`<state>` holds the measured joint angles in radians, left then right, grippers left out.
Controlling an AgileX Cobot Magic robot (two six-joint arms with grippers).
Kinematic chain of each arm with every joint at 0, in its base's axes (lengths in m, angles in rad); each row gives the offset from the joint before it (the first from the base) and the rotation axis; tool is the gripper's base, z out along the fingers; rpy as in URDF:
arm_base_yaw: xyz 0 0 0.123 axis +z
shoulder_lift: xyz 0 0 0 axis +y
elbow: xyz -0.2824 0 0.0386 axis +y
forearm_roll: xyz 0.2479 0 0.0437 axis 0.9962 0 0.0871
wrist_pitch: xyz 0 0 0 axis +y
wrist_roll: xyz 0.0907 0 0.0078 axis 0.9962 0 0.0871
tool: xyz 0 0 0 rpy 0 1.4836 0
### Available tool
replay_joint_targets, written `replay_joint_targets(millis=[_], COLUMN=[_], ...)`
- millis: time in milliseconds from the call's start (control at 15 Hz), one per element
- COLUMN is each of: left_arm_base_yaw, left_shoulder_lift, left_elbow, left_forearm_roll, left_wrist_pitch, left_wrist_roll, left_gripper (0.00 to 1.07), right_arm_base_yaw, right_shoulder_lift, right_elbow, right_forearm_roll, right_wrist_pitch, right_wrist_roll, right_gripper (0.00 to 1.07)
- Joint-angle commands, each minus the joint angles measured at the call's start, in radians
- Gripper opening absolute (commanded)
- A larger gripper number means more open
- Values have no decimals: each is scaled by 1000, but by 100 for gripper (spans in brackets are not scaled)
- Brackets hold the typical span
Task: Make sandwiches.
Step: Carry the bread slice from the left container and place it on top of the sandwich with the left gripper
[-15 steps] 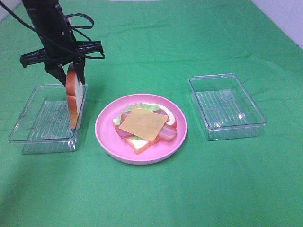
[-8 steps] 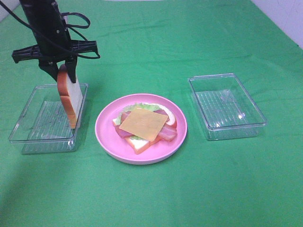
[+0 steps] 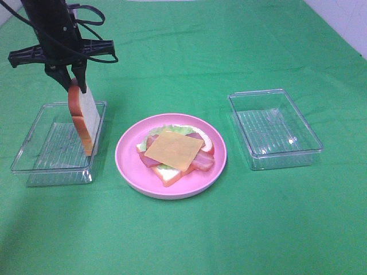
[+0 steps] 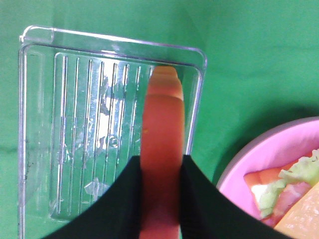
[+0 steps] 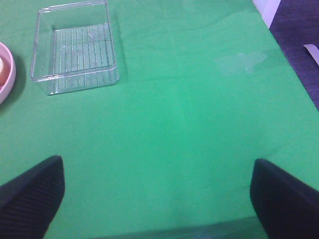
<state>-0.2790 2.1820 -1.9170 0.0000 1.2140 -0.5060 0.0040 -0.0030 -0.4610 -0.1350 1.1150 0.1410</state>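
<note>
My left gripper [image 3: 73, 83] is shut on the top edge of a white bread slice [image 3: 84, 117] with orange crust. The slice hangs upright over the right side of the left clear tray [image 3: 34, 154], its lower end down at the tray's right wall. In the left wrist view the black fingers pinch the crust [image 4: 162, 124] from both sides. The open sandwich stack [image 3: 175, 150], a bread slice under lettuce, bacon and a yellow cheese square, lies on the pink plate [image 3: 129, 172]. My right gripper [image 5: 159, 194] is open over bare green cloth, holding nothing.
A second clear tray [image 3: 275, 129] stands right of the plate and shows in the right wrist view as the tray [image 5: 75, 50]. Green cloth covers the table. The table's right edge [image 5: 286, 55] lies near the right arm.
The left gripper has risen a little and shifted left, tightening on the bread slice, whose top leans left with it. The right arm has not moved.
</note>
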Motion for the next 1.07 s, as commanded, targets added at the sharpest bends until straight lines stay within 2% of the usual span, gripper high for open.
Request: replay_joint_targets(millis=[67,333,467,600,800,933,1000,1067], left_arm_base_yaw=[-3,-3,-3,-3,-3,-3,-4,-4], left_shoulder_lift=[-4,-36,-97,-180,-275,-296,-294,-292], left_elbow=[5,4,4,4,4,4,4,4], left_forearm_roll=[8,8,10,10,-10,-134,-230,-268], left_wrist_pitch=[96,105,105,104,63,0,-25,-32], left_wrist_roll=[-3,5,12,54,61,101,157,189], left_gripper=[6,6,6,6,6,6,6,6], right_arm_base_yaw=[-5,-5,-5,-5,-5,-5,-5,-5], right_shoulder_lift=[-34,-34,-34,-34,-34,-34,-34,-34], right_elbow=[4,4,4,4,4,4,4,4], right_forearm_roll=[0,0,0,0,0,0,0,0], right_wrist_pitch=[-9,-9,-9,-9,-9,-9,-9,-9], right_wrist_roll=[-8,-8,-8,-8,-8,-8,-8,-8], right_gripper=[97,97,97,97,97,97,97,97])
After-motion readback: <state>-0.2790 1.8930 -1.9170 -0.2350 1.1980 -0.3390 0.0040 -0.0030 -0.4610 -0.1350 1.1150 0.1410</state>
